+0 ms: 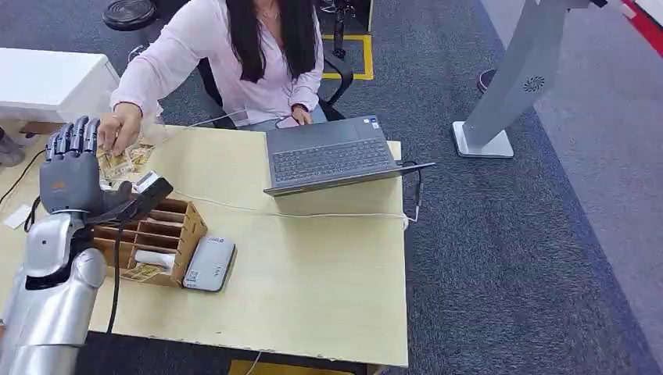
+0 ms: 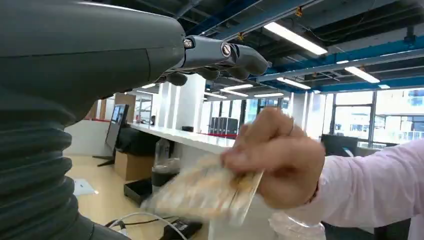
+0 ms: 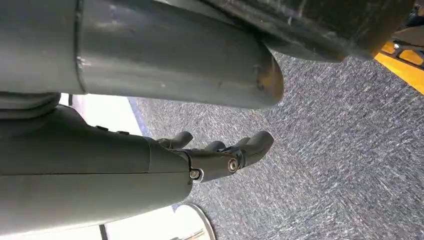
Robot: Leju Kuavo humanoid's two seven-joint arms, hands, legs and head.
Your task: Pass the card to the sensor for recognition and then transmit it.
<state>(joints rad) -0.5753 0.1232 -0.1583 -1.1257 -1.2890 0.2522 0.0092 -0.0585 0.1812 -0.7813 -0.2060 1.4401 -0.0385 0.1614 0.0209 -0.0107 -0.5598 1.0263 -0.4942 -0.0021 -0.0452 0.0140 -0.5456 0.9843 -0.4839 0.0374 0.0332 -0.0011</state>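
At the lower left of the head view the left arm rises from the frame edge, and the left hand (image 1: 72,168) stands upright at mid-left, fingers spread and straight, holding nothing. Just beside it on the worktop (image 1: 313,266) sit a wooden rack (image 1: 160,234) and a grey sensor (image 1: 209,264), which touches the rack's right side. A wrist camera is mounted on the left arm, close to the hand's thumb.

Beyond the fingertips, at the upper left, a person's hand (image 1: 120,127) grips the card (image 1: 123,160). In the left wrist view the card (image 2: 210,187) is blurred, pinched in the person's hand (image 2: 280,155), below and apart from the robot's fingers (image 2: 225,52). The handover has yet to happen: the card appears to be in the person's grip alone.

To finish well, the left hand should stay wide and steady until the card is between its fingers, then close on it.

The right hand (image 3: 220,155) hangs over the carpet, fingers loosely curved and apart, holding nothing.

Farther back, a laptop (image 1: 328,152) sits open at the worktop's far edge.
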